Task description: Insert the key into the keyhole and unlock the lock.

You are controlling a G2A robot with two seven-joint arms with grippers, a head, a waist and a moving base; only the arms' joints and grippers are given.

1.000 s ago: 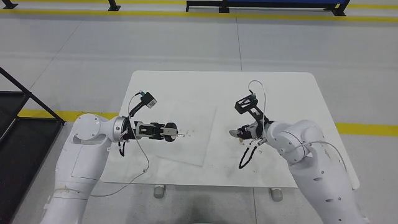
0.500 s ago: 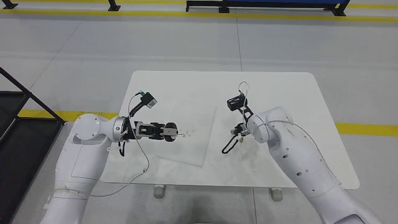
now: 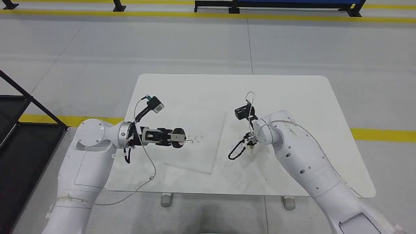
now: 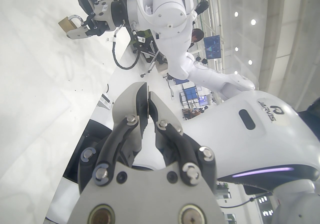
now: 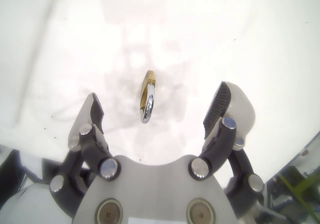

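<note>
Over the last second the right claw (image 5: 158,92) is travelling toward 9 o'clock in the top view. Its forearm is swinging in from the 3 o'clock side of the surface (image 3: 299,104) toward the middle, while the left claw (image 4: 145,89) is keeping to the same spot.

The right claw is now sitting just past the 3 o'clock edge of a thin pale sheet (image 3: 201,159) that is lying on the surface. Its jaws are standing wide apart, gripping nothing. The padlock (image 5: 147,84) is sitting on the surface between them, seen edge-on from the wrist. Its brass body is pointing away from the wrist and its silver shackle is pointing back toward it. In the right wrist view neither pad is touching the padlock.

The left claw is hovering over the 9 o'clock part of the sheet, aiming toward 3 o'clock at the right claw, the two well apart. Its jaws are pressing together on the key (image 4: 148,106), which is showing as a thin metal edge between the dark pads. In the top view a small pale tip is poking out of this claw toward 3 o'clock.

A black cable (image 3: 235,151) is looping from the right wrist toward 7 o'clock.
</note>
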